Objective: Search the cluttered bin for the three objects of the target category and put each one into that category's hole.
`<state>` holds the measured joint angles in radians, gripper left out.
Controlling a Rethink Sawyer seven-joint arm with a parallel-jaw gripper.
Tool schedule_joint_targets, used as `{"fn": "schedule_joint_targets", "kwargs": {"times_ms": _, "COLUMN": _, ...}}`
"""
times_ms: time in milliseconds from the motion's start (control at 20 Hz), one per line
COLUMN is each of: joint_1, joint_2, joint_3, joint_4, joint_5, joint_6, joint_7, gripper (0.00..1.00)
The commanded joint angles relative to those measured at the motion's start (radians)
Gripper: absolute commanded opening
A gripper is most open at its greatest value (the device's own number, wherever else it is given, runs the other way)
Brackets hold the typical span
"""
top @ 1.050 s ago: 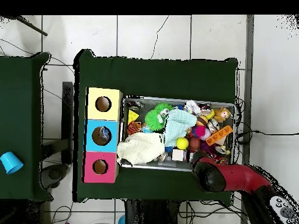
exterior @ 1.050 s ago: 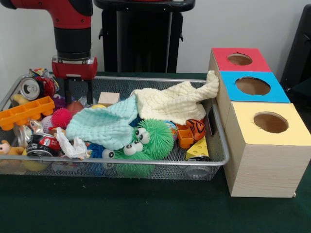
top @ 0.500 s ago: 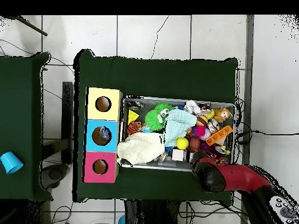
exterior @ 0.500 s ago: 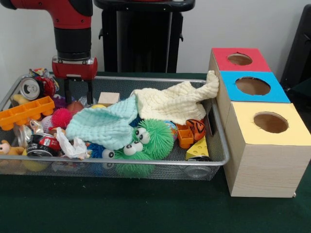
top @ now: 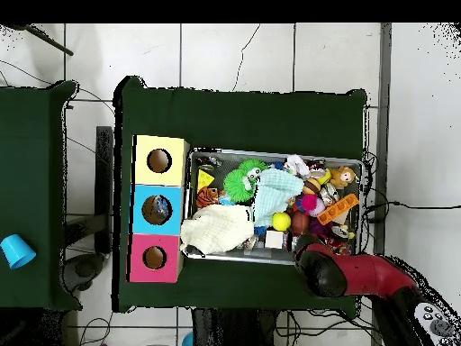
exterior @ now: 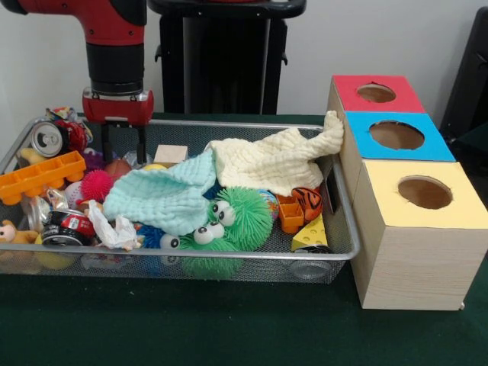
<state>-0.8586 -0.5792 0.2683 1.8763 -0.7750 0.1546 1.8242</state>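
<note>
Front view: black two-fingered gripper hanging open and empty over the wire-mesh bin's far left corner, probably poised to search; target category unclear.

Overhead view: red arm crossing the bin's edge; three-holed wooden sorting box beside the bin.

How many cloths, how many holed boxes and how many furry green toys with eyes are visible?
Cloths: 2, a mint cloth and a cream cloth
Holed boxes: 3, red, blue, yellow
Furry green toys: 2
Total: 7
</note>
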Motion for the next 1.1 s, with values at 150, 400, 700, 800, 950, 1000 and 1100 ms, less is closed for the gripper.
{"fn": "schedule_joint_targets", "kwargs": {"times_ms": 150, "joint_1": 0.015, "joint_2": 0.04, "joint_3": -0.008, "joint_4": -0.056, "joint_5": -0.032, "joint_6": -0.063, "joint_7": 0.066, "gripper": 1.0}}
{"fn": "schedule_joint_targets", "kwargs": {"times_ms": 400, "joint_1": 0.012, "joint_2": 0.047, "joint_3": -0.007, "joint_4": -0.059, "joint_5": -0.038, "joint_6": -0.068, "joint_7": 0.056, "gripper": 1.0}}
{"fn": "schedule_joint_targets", "kwargs": {"times_ms": 700, "joint_1": 0.01, "joint_2": 0.06, "joint_3": -0.017, "joint_4": -0.059, "joint_5": -0.044, "joint_6": -0.086, "joint_7": 0.058, "gripper": 1.0}}
{"fn": "schedule_joint_targets", "kwargs": {"times_ms": 800, "joint_1": 0.017, "joint_2": 0.069, "joint_3": -0.029, "joint_4": -0.064, "joint_5": -0.046, "joint_6": -0.099, "joint_7": 0.063, "gripper": 1.0}}
{"fn": "schedule_joint_targets", "kwargs": {"times_ms": 950, "joint_1": 0.028, "joint_2": 0.083, "joint_3": -0.045, "joint_4": -0.072, "joint_5": -0.047, "joint_6": -0.114, "joint_7": 0.07, "gripper": 1.0}}
{"fn": "schedule_joint_targets", "kwargs": {"times_ms": 1000, "joint_1": 0.033, "joint_2": 0.088, "joint_3": -0.053, "joint_4": -0.076, "joint_5": -0.047, "joint_6": -0.12, "joint_7": 0.072, "gripper": 1.0}}
{"fn": "schedule_joint_targets", "kwargs": {"times_ms": 1100, "joint_1": 0.041, "joint_2": 0.09, "joint_3": -0.062, "joint_4": -0.079, "joint_5": -0.043, "joint_6": -0.125, "joint_7": 0.074, "gripper": 1.0}}
